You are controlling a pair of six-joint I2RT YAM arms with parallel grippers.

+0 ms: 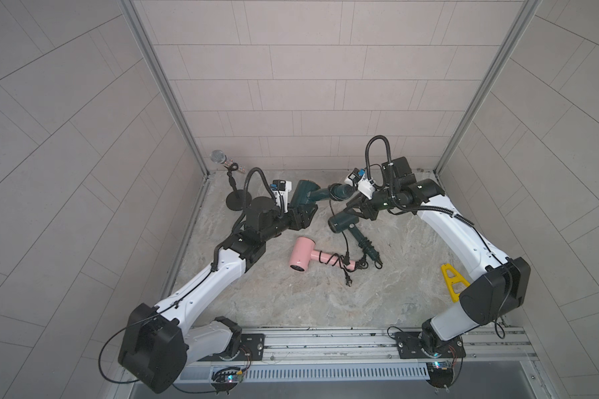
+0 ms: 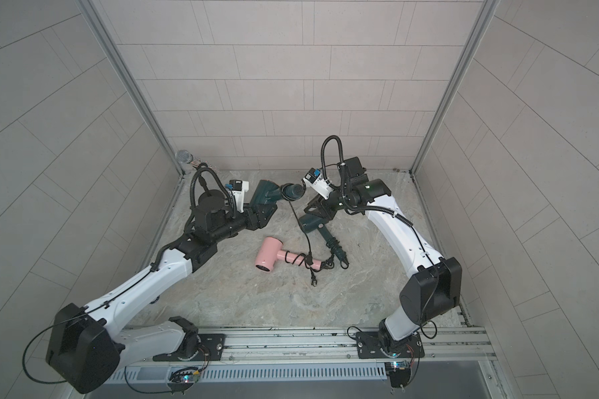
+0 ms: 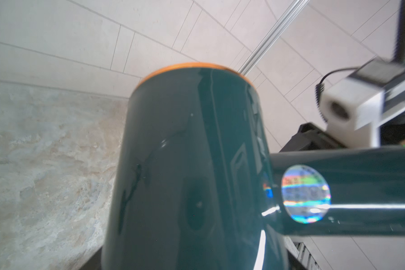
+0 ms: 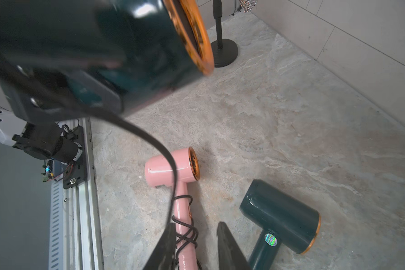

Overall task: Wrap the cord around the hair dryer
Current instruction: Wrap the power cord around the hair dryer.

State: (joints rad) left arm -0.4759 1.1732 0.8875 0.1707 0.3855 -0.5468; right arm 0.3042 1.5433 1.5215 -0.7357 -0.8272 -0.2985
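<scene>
right tool (image 4: 195,226): jaws apart, nothing between them. It hangs low, just past the handle end of the held dryer, and the cord runs beside one finger.
left tool (image 1: 301,211): clamped on the barrel of the held green hair dryer (image 1: 301,194), which is lifted off the surface (image 1: 325,304) with its handle pointing at the right arm.
cord (image 4: 147,136): a few turns sit at the handle end (image 1: 341,191). The rest drops loose to the surface, crosses the handle of the pink hair dryer (image 1: 300,257) and ends at the plug (image 1: 349,282).
other dryers: the pink one and the second green hair dryer (image 1: 339,221) lie flat, with cords round their handles. They look done.
step, my read: re-grab the hanging cord for the next turn.
progress: roughly mid-wrap; a long tail is left.
how to do it well: pinch the cord close under the last turn, not far down. Keep light tension and lay each loop next to the one before. Left arm holds the barrel steady and level.
clearance: circle the handle wide enough to miss the left wrist camera and the second green dryer below.
risk: the tail may drag or snag on the pink dryer's cord, and slack turns may slide off the handle end.
finish: the plug needs tucking, or the wrap may unwind.
</scene>
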